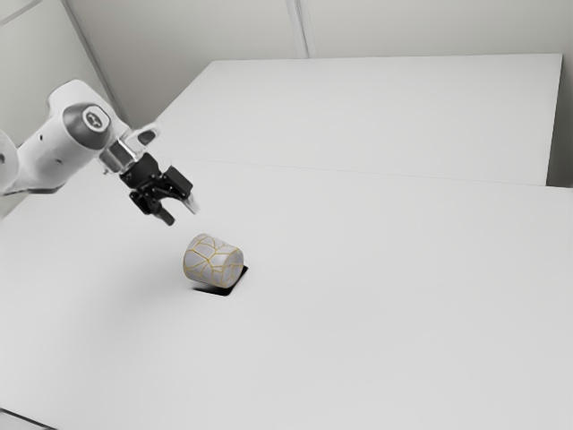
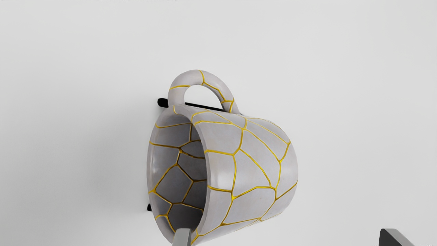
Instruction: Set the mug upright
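So the mug point(image 1: 213, 262) is lying on its side on the white table point(image 1: 403, 296), handle point(image 2: 201, 78) pointing away from the fingertips in the wrist view. Gripper point(image 1: 181, 214) is open, fingers wide apart, up above the mug and clear of it. Only other thing around is a black patch point(image 1: 226, 289) right under the mug, maybe a thin flat object or just shadow, hard to say

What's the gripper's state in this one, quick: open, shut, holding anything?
Gripper: open, fingers apart, holding nothing; the mug lies on its side on the table.
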